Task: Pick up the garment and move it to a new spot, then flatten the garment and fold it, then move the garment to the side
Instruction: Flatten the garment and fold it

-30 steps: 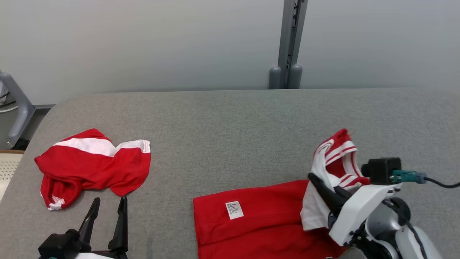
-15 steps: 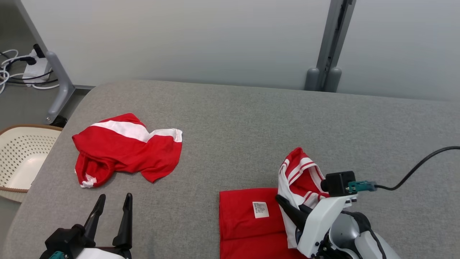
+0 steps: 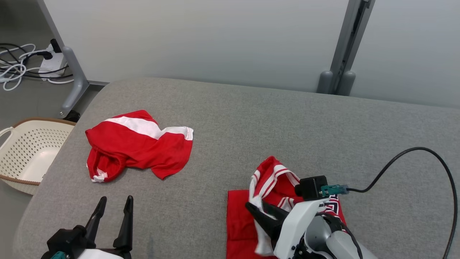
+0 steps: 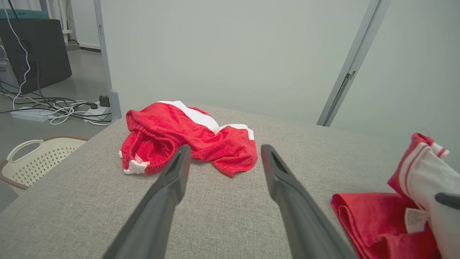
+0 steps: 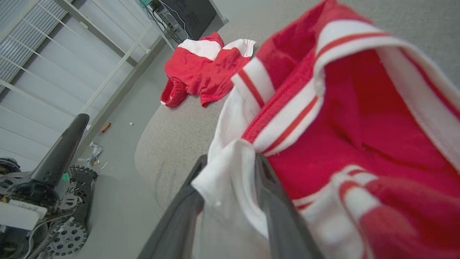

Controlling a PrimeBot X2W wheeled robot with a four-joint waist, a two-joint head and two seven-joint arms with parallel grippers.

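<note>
A red and white jersey [image 3: 273, 176] lies at the near edge of the grey padded table [image 3: 251, 118]. Part of it is flat and part is lifted. My right gripper [image 3: 257, 210] is half open around a white edge of the jersey and holds the striped part up over the flat red part. The right wrist view shows the cloth [image 5: 341, 118] between the right gripper's [image 5: 230, 162] fingers. My left gripper [image 3: 116, 198] stands open and empty over the table at the near left, its spread fingers [image 4: 169, 187] aimed at bare table. The jersey [image 4: 381, 216] appears at the right of that view.
Crumpled red shorts [image 3: 138, 145] with a white band lie on the table's left part. A cream laundry basket [image 3: 21, 151] sits on the floor off the left edge. A black cable [image 3: 413, 154] loops over the table at the right. A grey post [image 3: 345, 46] stands behind.
The camera has swung left, bringing the basket and floor cables into view. My right gripper has carried the lifted jersey part leftward over the flat red part, covering the white label.
</note>
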